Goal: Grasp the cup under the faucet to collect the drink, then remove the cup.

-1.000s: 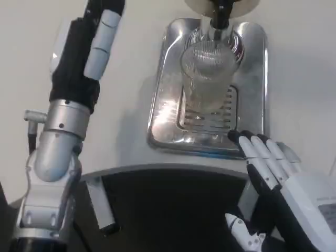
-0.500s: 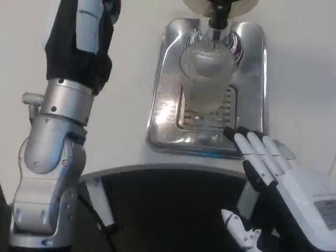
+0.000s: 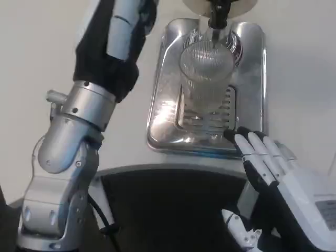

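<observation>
Right hand point(image 3: 273, 173) empty, fingers spread, well above the tray point(image 3: 163, 94) lip; cup point(image 3: 207, 79) just beyond its fingertips, under faucet point(image 3: 218, 16). Left hand's state can't be told. Risk: sloppy reach topples cup, spilling

No words, brands or numbers are showing clearly enough to read; a small grey label on the right robot hand point(image 3: 294, 197) is appearing only as a blur.
</observation>
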You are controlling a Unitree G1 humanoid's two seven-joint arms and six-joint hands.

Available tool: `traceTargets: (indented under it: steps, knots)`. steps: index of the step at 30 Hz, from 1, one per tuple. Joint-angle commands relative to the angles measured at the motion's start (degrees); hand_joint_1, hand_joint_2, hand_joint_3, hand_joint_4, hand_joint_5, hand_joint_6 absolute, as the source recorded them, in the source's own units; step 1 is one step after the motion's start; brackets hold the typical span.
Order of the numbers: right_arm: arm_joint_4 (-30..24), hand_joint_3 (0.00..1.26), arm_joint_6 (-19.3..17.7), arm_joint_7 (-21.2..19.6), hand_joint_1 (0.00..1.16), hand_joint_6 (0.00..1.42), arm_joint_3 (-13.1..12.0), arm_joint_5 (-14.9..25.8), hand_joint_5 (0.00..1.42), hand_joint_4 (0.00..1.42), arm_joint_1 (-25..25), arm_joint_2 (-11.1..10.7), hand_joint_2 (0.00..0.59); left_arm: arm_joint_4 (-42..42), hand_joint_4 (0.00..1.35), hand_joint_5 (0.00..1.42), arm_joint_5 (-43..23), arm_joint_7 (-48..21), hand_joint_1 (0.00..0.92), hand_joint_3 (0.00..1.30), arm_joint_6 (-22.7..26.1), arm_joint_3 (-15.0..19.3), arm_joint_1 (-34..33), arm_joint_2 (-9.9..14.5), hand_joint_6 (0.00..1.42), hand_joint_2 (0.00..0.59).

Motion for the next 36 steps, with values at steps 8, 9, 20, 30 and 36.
traceTargets:
  steps: [8, 9, 20, 30, 36]
  knots:
    - [-0.32, 0.06, 0.24, -0.45, 0.35, 0.02, -0.36, 0.07, 0.0, 0.0, 1.23, 0.03, 0.559, -1.2, 0.0, 0.0, 1.11, -2.01, 0.0, 0.0, -0.78, -2.01, 2.13, -0.55, 0.0, 0.192]
    - [-0.38, 0.06, 0.16, -0.51, 0.35, 0.02, -0.23, 0.0, 0.0, 0.0, 1.47, 0.05, 0.559, -1.51, 0.0, 0.0, 1.1, -2.25, 0.0, 0.0, -0.54, -2.27, 2.41, -0.48, 0.0, 0.194]
    - [-3.28, 0.06, -1.43, -2.08, 0.35, 0.02, 1.78, -1.38, 0.0, 0.0, 7.71, 0.14, 0.559, -2.29, 0.0, 0.0, 2.54, -4.5, 0.0, 0.0, -0.17, -4.6, 1.86, 0.64, 0.0, 0.211]
    - [-2.55, 0.06, -1.76, -3.3, 0.35, 0.02, 2.73, -1.82, 0.0, 0.0, 8.6, 0.51, 0.559, -1.38, 0.0, 0.0, 5.14, -6.17, 0.0, 0.0, -1.02, -5.62, 0.23, 2.42, 0.0, 0.221]
    - [-2.01, 0.06, -1.57, -3.9, 0.35, 0.03, 2.84, -1.86, 0.0, 0.0, 8.46, 0.48, 0.559, -1.75, 0.0, 0.0, 5.5, -7.72, 0.0, 0.0, -1.01, -6.58, 0.6, 2.66, 0.0, 0.231]
